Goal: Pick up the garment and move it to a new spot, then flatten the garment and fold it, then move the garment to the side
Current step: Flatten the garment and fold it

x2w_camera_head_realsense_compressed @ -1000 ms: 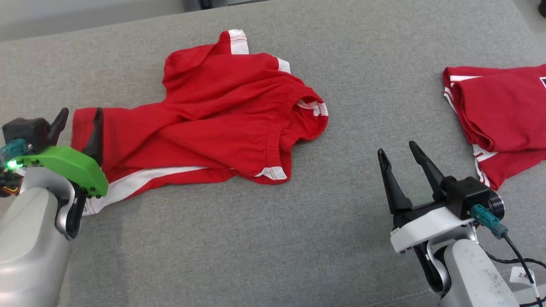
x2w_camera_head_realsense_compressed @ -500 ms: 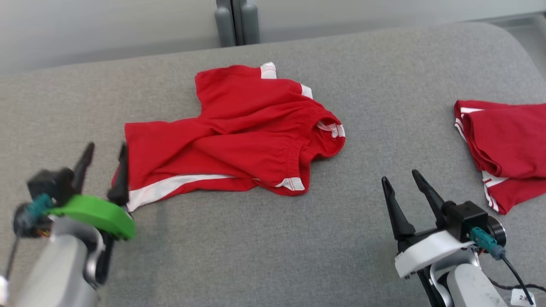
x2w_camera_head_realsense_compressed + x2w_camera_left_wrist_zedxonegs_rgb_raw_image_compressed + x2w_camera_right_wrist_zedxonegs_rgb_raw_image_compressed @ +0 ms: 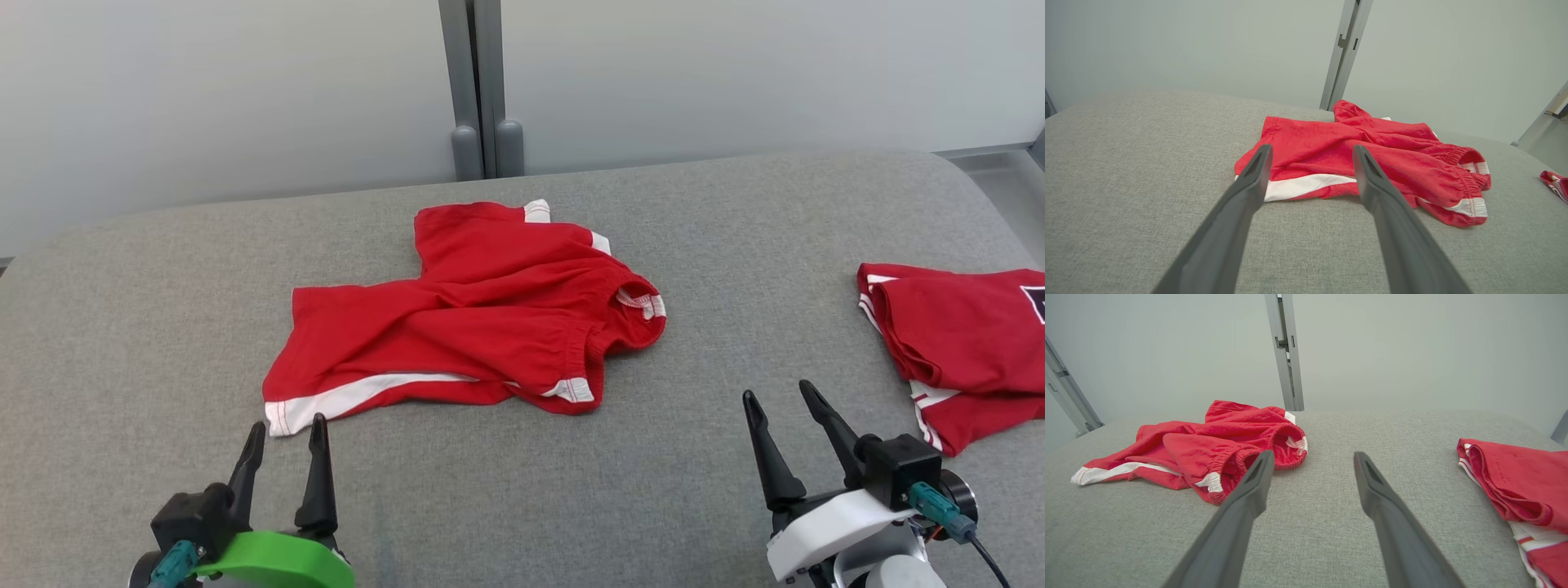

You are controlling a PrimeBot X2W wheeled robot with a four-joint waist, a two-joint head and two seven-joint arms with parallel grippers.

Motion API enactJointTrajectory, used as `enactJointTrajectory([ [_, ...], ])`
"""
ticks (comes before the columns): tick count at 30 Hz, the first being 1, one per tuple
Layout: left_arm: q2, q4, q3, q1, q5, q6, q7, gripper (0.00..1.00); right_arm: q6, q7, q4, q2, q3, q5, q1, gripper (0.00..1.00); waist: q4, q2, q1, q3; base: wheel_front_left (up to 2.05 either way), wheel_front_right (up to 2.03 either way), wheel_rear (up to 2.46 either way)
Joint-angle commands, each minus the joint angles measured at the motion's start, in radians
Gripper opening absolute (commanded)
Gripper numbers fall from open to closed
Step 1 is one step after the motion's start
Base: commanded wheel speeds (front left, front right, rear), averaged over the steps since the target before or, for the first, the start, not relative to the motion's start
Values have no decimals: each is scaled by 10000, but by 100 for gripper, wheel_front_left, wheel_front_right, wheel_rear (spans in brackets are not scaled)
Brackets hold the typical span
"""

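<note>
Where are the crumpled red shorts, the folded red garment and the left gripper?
crumpled red shorts (image 3: 465, 327), head view, on the red fabric at its middle.
folded red garment (image 3: 963, 343), head view, on its top red layer.
left gripper (image 3: 289, 423), head view, midway between its two fingertips.

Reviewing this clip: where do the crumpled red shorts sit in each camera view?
Head view: red shorts at mid-frame, slightly left of centre.
Left wrist view: red shorts from the centre out to the right, in the middle band.
Right wrist view: red shorts left of centre.
Shared landmark: the grey post stands on the wall just behind them in all three.
</note>
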Motion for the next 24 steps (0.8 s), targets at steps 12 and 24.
enactJointTrajectory([
  [12, -489, -552, 567, 1047, 874, -207, -28, 100, -17, -46, -20, -35, 41, 159, 252, 100, 1, 0, 0, -218, 0, 0, 0],
  [24, -663, -390, 778, 1049, 1084, -380, -29, 100, -17, -46, 48, -37, 45, 152, 200, 100, 44, 0, 0, -200, 0, 0, 0],
])
